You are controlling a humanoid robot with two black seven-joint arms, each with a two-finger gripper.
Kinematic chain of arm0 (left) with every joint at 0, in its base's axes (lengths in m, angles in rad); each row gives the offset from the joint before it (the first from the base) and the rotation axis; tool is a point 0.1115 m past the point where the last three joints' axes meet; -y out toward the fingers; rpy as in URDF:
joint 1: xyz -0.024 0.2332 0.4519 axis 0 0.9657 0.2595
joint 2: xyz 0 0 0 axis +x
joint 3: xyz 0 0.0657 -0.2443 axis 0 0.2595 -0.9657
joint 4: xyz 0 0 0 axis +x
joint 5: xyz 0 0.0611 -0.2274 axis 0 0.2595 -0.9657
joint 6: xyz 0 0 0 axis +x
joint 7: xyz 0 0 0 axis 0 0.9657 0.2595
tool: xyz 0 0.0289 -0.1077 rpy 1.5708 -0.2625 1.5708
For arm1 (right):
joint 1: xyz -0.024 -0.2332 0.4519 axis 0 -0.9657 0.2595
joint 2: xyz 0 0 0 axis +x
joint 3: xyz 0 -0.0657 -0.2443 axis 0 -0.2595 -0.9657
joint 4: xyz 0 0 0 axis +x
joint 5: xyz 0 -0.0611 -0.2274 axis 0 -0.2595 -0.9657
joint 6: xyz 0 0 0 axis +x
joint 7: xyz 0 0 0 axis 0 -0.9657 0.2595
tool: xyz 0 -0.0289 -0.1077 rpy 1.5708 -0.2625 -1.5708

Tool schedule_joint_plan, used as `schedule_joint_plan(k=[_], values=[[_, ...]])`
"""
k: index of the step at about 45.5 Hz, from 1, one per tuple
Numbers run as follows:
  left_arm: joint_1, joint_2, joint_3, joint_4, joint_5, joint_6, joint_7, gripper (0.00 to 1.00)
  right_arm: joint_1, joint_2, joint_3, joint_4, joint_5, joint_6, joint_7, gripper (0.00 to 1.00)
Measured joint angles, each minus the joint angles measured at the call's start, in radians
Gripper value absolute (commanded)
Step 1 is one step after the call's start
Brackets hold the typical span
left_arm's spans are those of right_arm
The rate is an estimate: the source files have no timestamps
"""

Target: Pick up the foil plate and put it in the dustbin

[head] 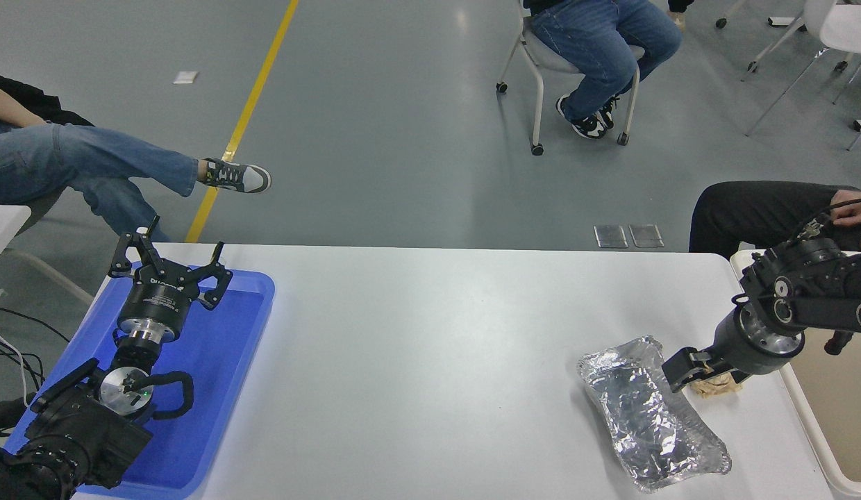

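The foil plate [649,413] lies on the white table at the front right, its long side running away from me. My right gripper [679,371] comes in from the right edge and is low over the plate's far right rim, jaws open and holding nothing. It stands in front of a tan crumpled paper ball [716,389] and hides most of it. The cream dustbin [812,434] stands at the table's right edge, only its left rim and part of its inside in view. My left gripper [168,262] is parked open at the lower left.
A shallow blue tray [222,368] lies under the left arm. A person in black trousers [757,208] sits just behind the dustbin, a hand near my right arm. Two more people sit farther back. The table's front edge is close to the plate.
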Motion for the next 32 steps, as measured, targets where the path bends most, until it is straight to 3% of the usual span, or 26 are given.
schedule_joint_plan(k=[32], values=[[-0.001, 0.000, 0.000, 0.000, 0.000, 0.000, 0.000, 1.00, -0.220, 0.078, 0.097, -0.186, -0.073, -0.087, 0.001, 1.00]])
